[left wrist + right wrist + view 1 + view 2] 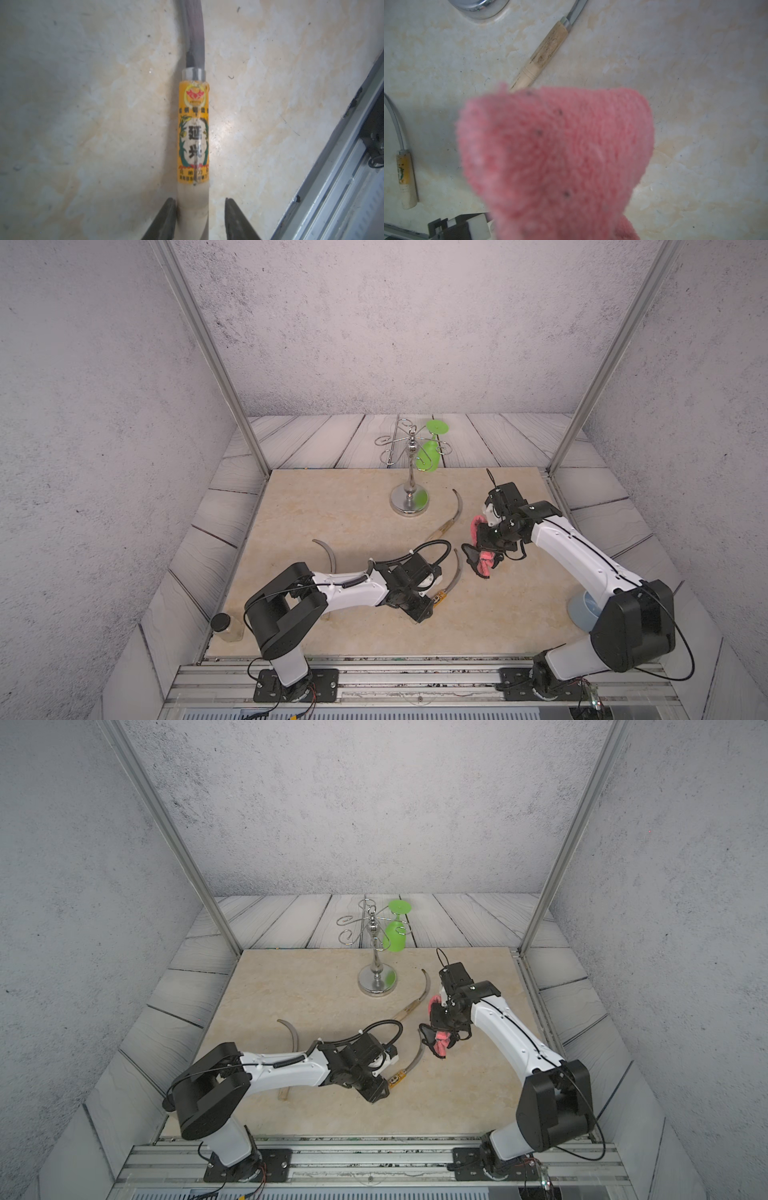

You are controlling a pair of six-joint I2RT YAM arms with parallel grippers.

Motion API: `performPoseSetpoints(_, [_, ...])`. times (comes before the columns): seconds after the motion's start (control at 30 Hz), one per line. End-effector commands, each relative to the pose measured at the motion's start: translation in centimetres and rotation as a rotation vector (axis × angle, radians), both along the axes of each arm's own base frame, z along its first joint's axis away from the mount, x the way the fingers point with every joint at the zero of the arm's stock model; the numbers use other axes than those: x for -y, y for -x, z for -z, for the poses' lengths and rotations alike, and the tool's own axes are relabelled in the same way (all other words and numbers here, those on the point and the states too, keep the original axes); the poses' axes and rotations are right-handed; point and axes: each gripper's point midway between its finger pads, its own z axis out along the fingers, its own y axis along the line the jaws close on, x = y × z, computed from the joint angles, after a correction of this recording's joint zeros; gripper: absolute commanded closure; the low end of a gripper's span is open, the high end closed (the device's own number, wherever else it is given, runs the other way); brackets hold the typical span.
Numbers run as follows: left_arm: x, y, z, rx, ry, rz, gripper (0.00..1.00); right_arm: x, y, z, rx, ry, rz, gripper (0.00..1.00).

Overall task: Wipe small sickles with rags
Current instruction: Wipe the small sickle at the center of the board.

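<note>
Three small sickles lie on the beige slab. The one with a yellow label has its pale handle between my left gripper's fingers. The jaws stand apart: one finger touches the handle and a gap shows at the other. A second sickle lies by the chrome stand. The third sickle runs under my left arm. My right gripper hangs above the slab to the right of the labelled sickle, shut on the pink rag, which hides its jaws in the right wrist view.
A chrome wire-armed stand with a green goblet hanging on it stands at the back middle. A jar with a black lid sits at the front left edge. A pale blue mug lies under my right arm.
</note>
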Motion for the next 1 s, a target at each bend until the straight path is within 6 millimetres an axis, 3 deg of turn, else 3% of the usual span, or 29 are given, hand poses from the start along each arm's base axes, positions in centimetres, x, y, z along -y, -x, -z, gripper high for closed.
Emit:
performPoseSetpoints(0.0, [0.4, -0.1, 0.9, -0.007, -0.023, 0.028, 0.6, -0.2, -1.7, 0.6, -0.009, 0.007, -0.014, 0.84])
performPoseSetpoints(0.17, [0.6, -0.2, 1.4, -0.011, -0.033, 0.031, 0.72, -0.8, -4.3, 2.5, -0.041, 0.015, 0.0, 0.85])
performPoseSetpoints(0.37, [0.8, -0.2, 1.4, -0.01, -0.032, 0.046, 0.98, -2.1, -6.7, 5.9, -0.106, 0.005, 0.014, 0.85])
performPoseSetpoints(0.53, [1.0, -0.1, 1.3, -0.014, -0.028, 0.055, 1.0, -2.5, -7.7, 8.2, -0.158, 0.011, 0.031, 0.85])
performPoseSetpoints(0.73, [1.2, -0.3, 0.8, -0.012, -0.018, 0.046, 1.0, -2.0, -7.1, 12.0, -0.272, 0.062, 0.061, 0.86])
performPoseSetpoints(0.97, [1.0, -0.7, -0.3, 0.014, -0.003, 0.019, 1.0, -0.6, -2.8, 16.0, -0.405, 0.132, 0.102, 0.87])
